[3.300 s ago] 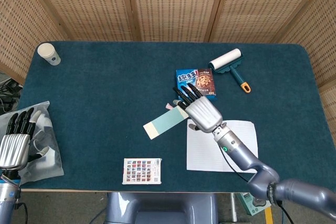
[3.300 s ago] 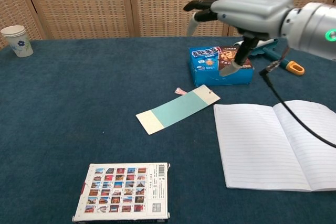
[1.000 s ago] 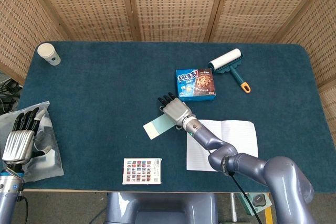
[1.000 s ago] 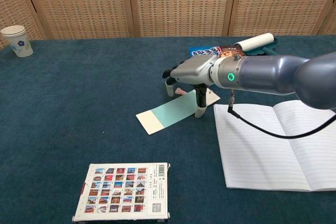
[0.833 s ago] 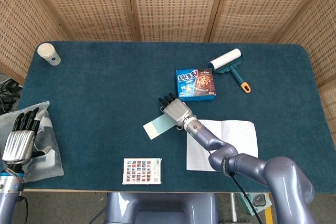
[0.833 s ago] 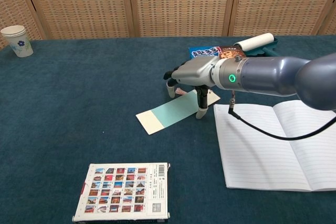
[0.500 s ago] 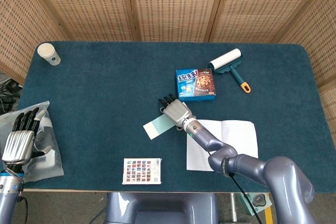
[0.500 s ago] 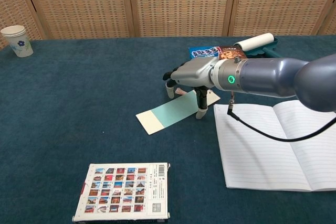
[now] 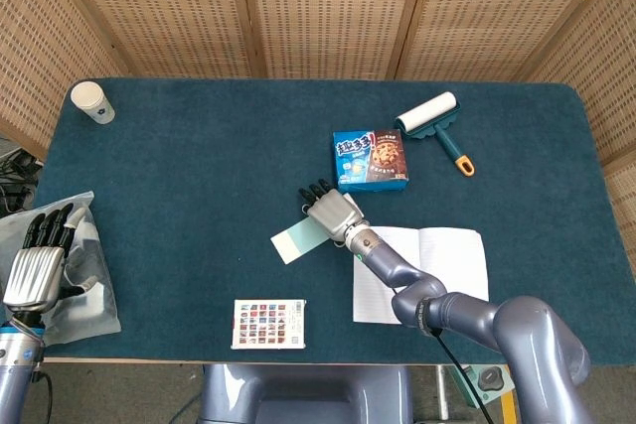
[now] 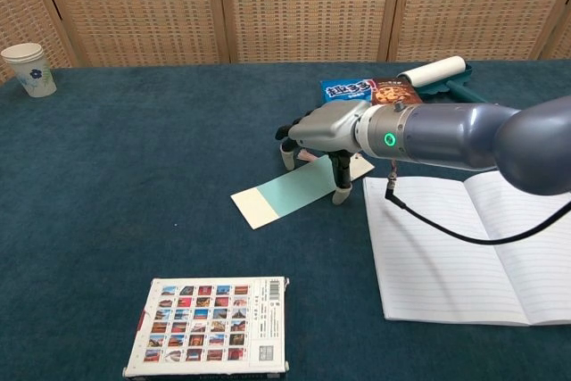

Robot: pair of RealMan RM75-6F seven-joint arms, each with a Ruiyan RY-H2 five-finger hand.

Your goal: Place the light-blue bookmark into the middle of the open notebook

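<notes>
The right hand (image 10: 323, 136) has come down from well above the table and now stands over the bookmark's (image 10: 290, 191) far end, fingertips (image 10: 340, 195) on or beside it; whether it grips is unclear. The bookmark lies flat mid-table, unmoved, just left of the notebook (image 10: 464, 247). No lift yet, so pickup is likely the step in hand. The left hand (image 9: 32, 270) hangs empty, fingers straight, off the table's near left corner.

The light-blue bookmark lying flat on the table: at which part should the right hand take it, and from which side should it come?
Probably the end nearest the open white notebook, pinched across its narrow width from above. The flat light-blue paper bookmark lies on the dark-blue felt table, so only its long edges offer purchase. The right hand is over that end, fingertips down on either side.
</notes>
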